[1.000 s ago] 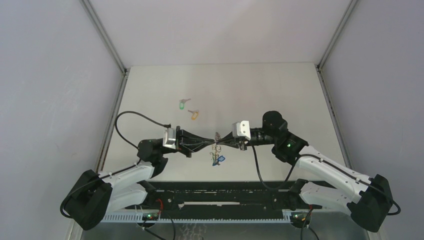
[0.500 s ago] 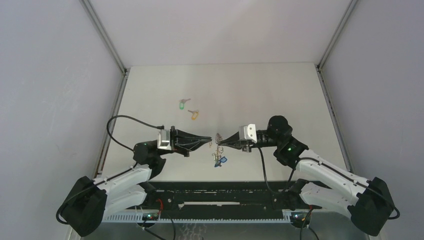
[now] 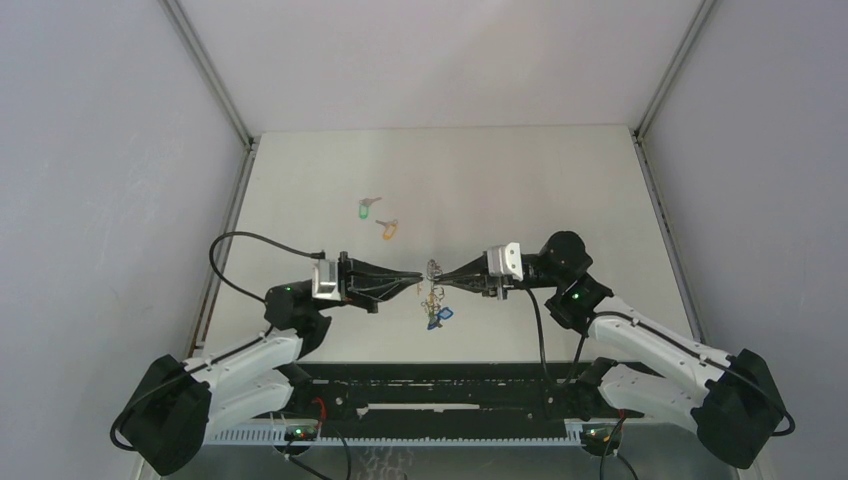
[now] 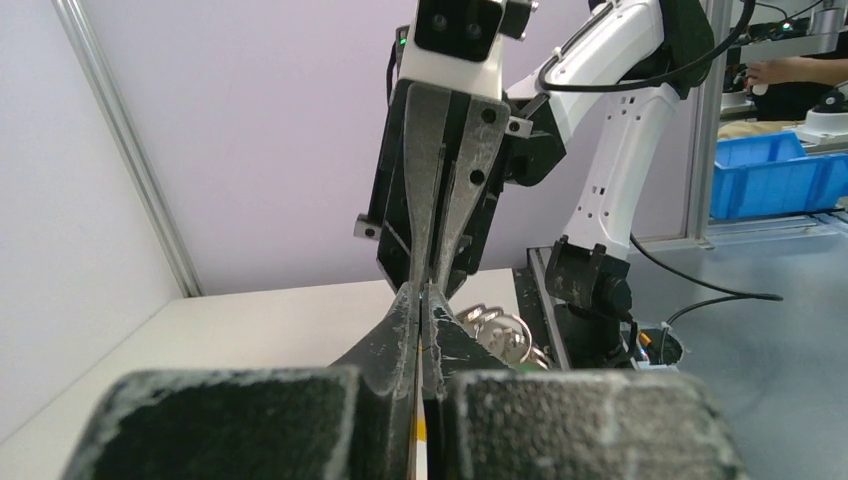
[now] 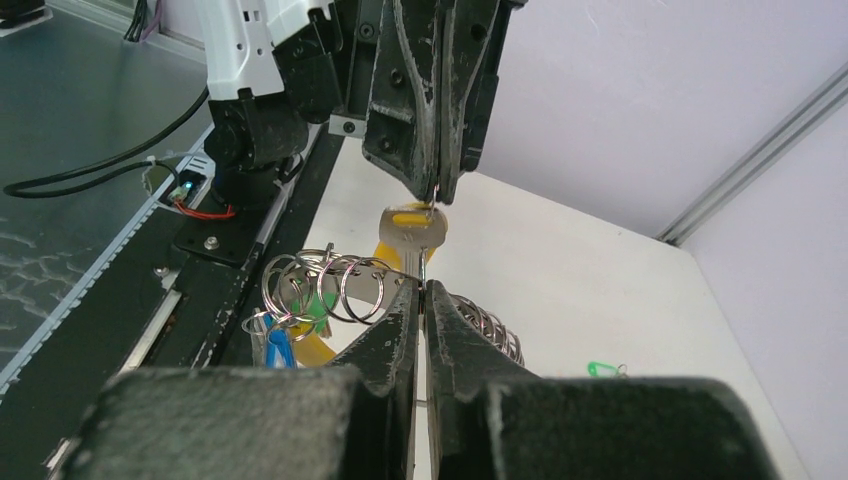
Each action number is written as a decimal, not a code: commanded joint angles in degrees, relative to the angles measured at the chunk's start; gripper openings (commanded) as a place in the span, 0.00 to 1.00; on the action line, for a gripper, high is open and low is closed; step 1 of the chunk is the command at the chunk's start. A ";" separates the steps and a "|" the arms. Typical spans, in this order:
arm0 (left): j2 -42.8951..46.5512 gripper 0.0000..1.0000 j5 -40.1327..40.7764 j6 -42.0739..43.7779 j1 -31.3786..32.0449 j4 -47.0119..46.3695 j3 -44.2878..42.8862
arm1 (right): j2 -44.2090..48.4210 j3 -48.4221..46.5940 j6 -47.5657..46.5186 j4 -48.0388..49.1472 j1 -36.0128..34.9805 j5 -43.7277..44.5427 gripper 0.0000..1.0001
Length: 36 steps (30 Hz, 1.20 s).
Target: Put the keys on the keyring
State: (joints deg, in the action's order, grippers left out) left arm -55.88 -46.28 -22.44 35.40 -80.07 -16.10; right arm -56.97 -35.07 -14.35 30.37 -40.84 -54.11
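Note:
The keyring (image 3: 432, 292), a chain of silver rings with a blue tag (image 3: 437, 320), hangs between my two grippers above the table's near middle. My right gripper (image 3: 441, 281) is shut on its rings (image 5: 320, 285), with the fingertips (image 5: 405, 300) pressed together. My left gripper (image 3: 417, 283) faces it tip to tip. It is shut on a key with a yellow-orange tag (image 5: 410, 222), which hangs down below the left fingertips. A green-tagged key (image 3: 366, 210) and an orange-tagged key (image 3: 387, 229) lie on the table behind. The green one also shows in the right wrist view (image 5: 600, 369).
The white table (image 3: 540, 190) is walled by grey panels on three sides, with metal posts at the back corners. A black rail (image 3: 440, 385) with the arm bases runs along the near edge. The left arm's cable (image 3: 240, 240) loops over the table's left side.
Both wrists have drawn back outward, left to the left and right to the right. The fingertips now have a small gap between them at the keyring, which hangs in about the same spot.

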 commanded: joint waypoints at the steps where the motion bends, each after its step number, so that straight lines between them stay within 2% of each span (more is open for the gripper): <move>1: -0.30 0.00 0.16 -0.11 0.74 -2.61 -5.09 | -0.90 -1.35 2.16 3.51 0.11 -0.72 0.00; 36: -2.34 0.00 0.66 0.96 2.75 -2.62 -6.31 | 0.82 -1.64 2.07 3.81 -1.26 1.40 0.00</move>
State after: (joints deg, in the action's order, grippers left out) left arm -58.15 -46.22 -22.28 37.80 -80.47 -18.83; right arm -56.69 -35.05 -12.78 31.51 -41.76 -53.60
